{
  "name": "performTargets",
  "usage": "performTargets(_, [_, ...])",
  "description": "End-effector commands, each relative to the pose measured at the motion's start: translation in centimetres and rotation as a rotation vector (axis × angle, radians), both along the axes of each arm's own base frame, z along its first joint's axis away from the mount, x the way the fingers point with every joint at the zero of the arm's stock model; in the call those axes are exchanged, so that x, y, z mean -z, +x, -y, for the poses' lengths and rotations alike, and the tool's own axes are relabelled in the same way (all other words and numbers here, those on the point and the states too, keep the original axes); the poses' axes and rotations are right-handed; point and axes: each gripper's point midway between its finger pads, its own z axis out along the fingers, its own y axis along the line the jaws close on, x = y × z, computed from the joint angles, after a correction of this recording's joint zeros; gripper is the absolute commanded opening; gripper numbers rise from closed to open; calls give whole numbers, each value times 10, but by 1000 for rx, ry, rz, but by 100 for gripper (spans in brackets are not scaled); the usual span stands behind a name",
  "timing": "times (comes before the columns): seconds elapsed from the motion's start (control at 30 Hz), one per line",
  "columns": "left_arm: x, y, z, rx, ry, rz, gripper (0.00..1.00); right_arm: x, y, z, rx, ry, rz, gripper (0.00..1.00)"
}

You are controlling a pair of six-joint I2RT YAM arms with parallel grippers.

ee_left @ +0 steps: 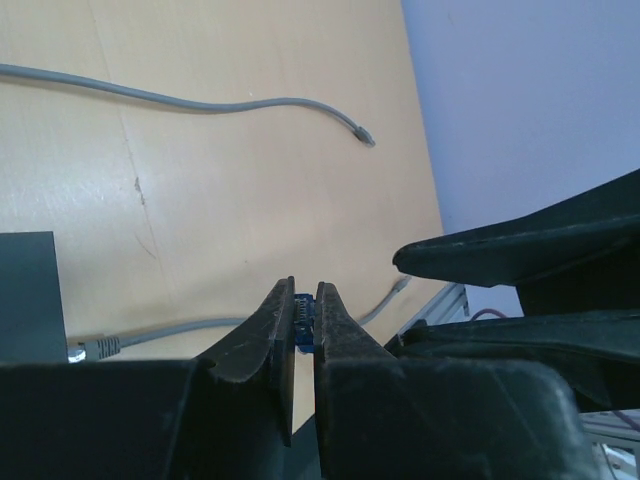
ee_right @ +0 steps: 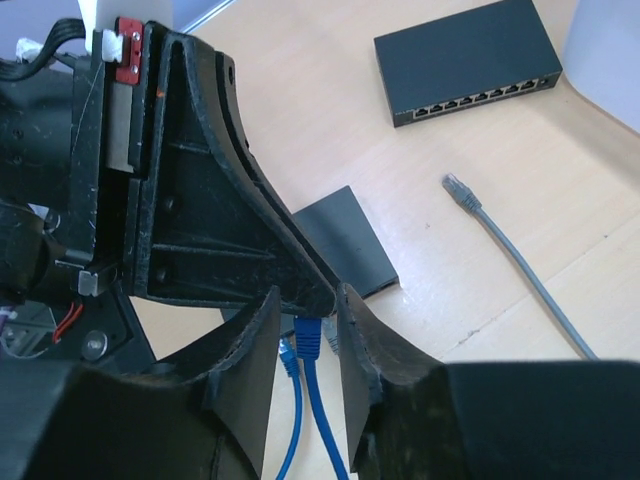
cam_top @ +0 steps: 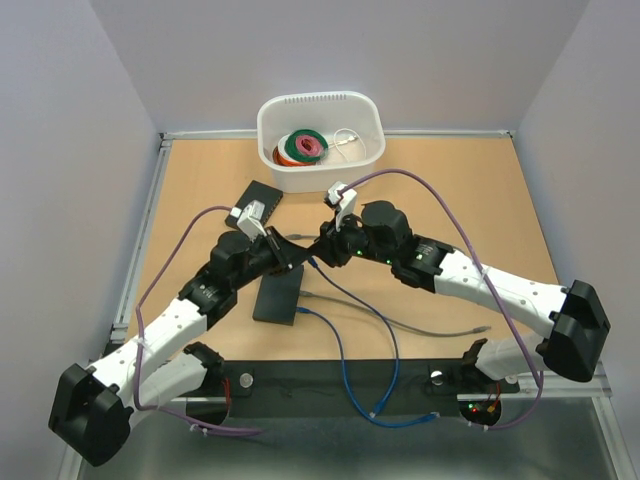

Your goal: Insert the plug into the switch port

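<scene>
My left gripper [cam_top: 300, 258] [ee_left: 305, 290] is shut on the blue plug [ee_left: 306, 318] [ee_right: 312, 335], held above the table's middle. Its blue cable [cam_top: 340, 330] trails down toward the near edge. My right gripper [cam_top: 322, 245] [ee_right: 308, 300] stands open around the same plug, with a gap on each side. A black switch [cam_top: 262, 197] [ee_right: 470, 60] with a row of ports lies farther back. A second black box [cam_top: 278, 297] [ee_right: 345, 240] lies right under the grippers.
A white basket [cam_top: 270, 130] holding cable coils stands at the back. A loose grey cable [cam_top: 430, 328] [ee_left: 250, 103] [ee_right: 520, 265] runs across the table on the right. Another grey plug [ee_left: 95, 348] sits at the near black box [ee_left: 30, 295]. The cable's other blue end [ee_right: 288, 350] lies below.
</scene>
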Motion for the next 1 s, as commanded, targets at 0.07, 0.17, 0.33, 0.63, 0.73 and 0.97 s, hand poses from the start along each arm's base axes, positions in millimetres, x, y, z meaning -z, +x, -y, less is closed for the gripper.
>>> performTargets(0.07, [-30, 4, 6, -28, -91, -37, 0, -18, 1, -1, -7, 34, 29, 34])
performTargets(0.17, [-30, 7, 5, -45, -91, -46, 0, -19, -3, -1, -20, 41, 22, 34])
performTargets(0.33, [-35, 9, 7, -47, -100, -47, 0, -14, -5, 0, -24, 34, 13, 41])
performTargets(0.63, [-53, 9, 3, -64, -110, -19, 0, 4, -5, 2, -18, 6, -15, 43])
performTargets(0.73, [-55, 10, 2, -68, -108, -15, 0, 5, -6, 3, -15, 4, -15, 43])
performTargets(0.97, [-65, 8, 3, -66, -132, -6, 0, 11, -6, 2, -13, -7, -25, 41])
